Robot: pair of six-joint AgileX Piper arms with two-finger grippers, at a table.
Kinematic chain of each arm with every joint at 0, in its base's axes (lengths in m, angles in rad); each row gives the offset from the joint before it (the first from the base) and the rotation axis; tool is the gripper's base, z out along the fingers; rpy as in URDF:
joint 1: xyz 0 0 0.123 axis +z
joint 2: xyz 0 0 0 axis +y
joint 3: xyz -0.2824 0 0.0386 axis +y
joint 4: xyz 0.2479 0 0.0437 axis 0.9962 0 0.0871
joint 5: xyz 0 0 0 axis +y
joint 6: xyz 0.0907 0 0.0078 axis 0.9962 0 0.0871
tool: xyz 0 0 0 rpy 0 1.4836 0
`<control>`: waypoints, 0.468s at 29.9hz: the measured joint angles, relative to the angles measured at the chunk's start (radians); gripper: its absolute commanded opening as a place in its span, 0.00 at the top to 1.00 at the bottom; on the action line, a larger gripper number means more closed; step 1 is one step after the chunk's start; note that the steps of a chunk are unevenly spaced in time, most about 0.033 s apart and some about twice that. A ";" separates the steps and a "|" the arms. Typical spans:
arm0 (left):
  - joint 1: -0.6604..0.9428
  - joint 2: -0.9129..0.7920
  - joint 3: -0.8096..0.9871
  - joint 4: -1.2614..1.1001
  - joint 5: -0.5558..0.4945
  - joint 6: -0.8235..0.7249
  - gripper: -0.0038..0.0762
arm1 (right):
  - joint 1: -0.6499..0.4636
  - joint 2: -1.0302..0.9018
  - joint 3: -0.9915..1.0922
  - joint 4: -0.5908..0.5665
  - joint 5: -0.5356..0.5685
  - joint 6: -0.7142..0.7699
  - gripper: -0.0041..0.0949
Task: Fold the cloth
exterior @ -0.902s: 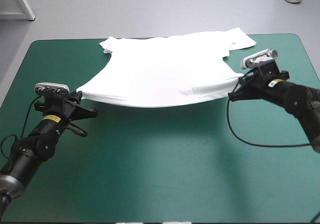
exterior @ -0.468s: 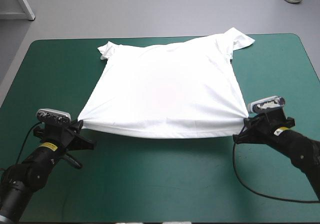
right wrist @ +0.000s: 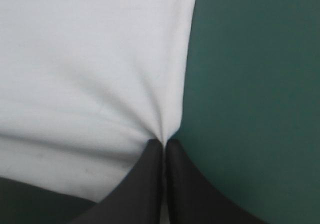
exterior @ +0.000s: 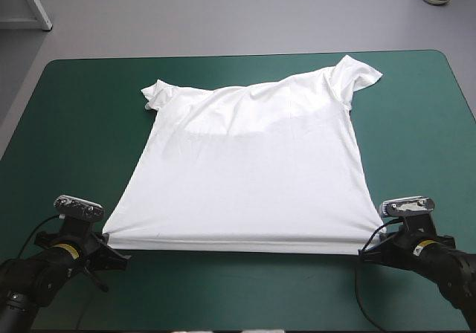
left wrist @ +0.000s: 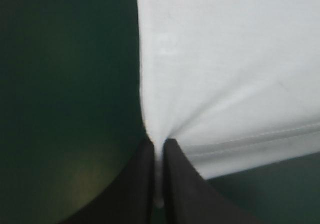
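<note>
The soft, light, floppy T-shirt (exterior: 249, 169) is pinched tight at its two near corners by both jaws, likely the best holding spots.

- Gripper (left wrist: 159, 150): two black fingers (left wrist: 137, 184), all but closed, with a corner of white cloth pinched between the tips.
- T-shirt (left wrist: 230, 59): white, fanning out from the pinch between 12 and 3 o'clock of the gripper. Tension creases radiate from the fingertips. The side edge runs off toward 12 o'clock, and the stitched hem (left wrist: 270, 136) toward 3 o'clock.
- Cover (left wrist: 65, 84): teal-green, showing from 9 to 12 o'clock, plus a strip past the hem at 4 o'clock.
</note>
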 measured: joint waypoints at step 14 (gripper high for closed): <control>0.000 0.050 0.000 -0.068 0.133 -0.015 0.92 | 0.000 -0.002 0.000 0.032 0.066 0.010 0.84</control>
